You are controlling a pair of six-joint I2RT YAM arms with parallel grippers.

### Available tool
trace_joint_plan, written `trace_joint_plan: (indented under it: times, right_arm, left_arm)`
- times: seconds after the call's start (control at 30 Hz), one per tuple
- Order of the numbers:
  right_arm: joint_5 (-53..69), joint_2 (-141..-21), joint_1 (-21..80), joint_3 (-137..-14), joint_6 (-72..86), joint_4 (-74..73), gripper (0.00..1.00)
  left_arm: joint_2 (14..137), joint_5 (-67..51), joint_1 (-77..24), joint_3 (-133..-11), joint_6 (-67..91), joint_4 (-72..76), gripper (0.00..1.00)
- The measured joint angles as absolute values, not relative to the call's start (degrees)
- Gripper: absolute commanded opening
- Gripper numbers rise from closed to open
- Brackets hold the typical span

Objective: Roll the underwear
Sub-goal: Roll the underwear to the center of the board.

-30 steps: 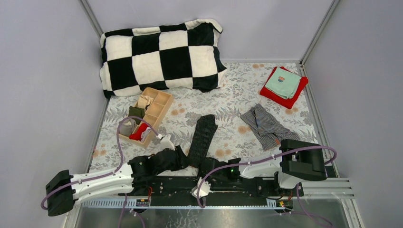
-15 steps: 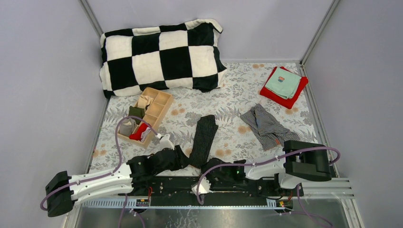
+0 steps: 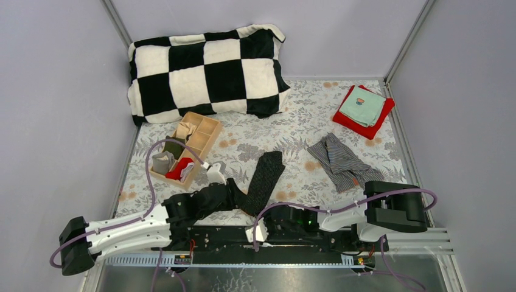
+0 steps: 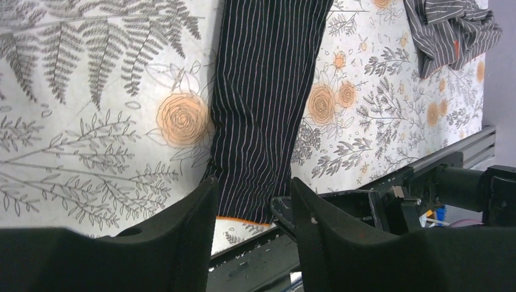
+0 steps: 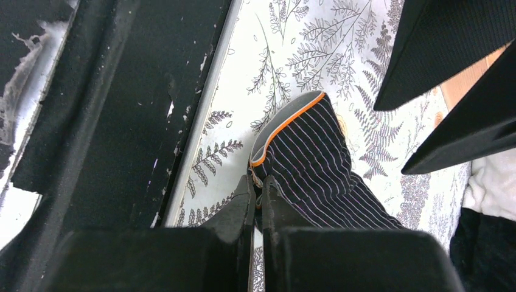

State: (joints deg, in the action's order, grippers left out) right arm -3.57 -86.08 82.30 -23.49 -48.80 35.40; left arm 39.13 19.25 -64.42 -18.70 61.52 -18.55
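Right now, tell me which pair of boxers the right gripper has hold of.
The black pinstriped boxers, folded into a long strip: the right gripper is shut on their orange-edged end. The grey striped boxers lie crumpled, untouched.

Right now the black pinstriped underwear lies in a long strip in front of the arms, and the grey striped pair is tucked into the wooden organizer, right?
No. The grey striped pair is not in the wooden organizer; it lies crumpled on the floral cloth, right of the black pinstriped underwear, as the top external view shows. The rest holds.
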Motion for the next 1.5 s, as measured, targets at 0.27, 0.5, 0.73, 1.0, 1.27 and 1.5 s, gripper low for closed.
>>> trace_joint_plan:
  times: [0.27,0.5,0.73,1.0,1.27,1.5]
  right_arm:
    - [-3.4,-84.1,82.3,-21.6,-46.9,36.9,0.00]
    - [-3.4,-83.1,82.3,-20.1,-46.4,37.6,0.00]
    - [-3.5,-82.4,82.3,-19.9,-46.2,37.9,0.00]
    - [-3.5,-82.3,82.3,-19.9,-46.2,38.0,0.00]
    - [-3.6,-82.0,82.3,-19.3,-45.5,38.2,0.00]
    - [-4.3,-80.3,82.3,-17.4,-42.2,40.9,0.00]
  left_arm:
    - [45.4,18.9,-64.4,-20.1,54.5,-12.1,0.27]
    - [50.7,14.7,-63.3,-19.7,51.2,-3.0,0.13]
    - [55.0,9.8,-60.9,-19.4,48.8,2.4,0.03]
    - [58.1,6.7,-59.8,-15.9,48.1,5.3,0.01]
    - [60.8,5.8,-59.1,-14.0,48.1,7.0,0.00]
    - [60.8,5.2,-57.9,-14.0,47.9,7.1,0.00]
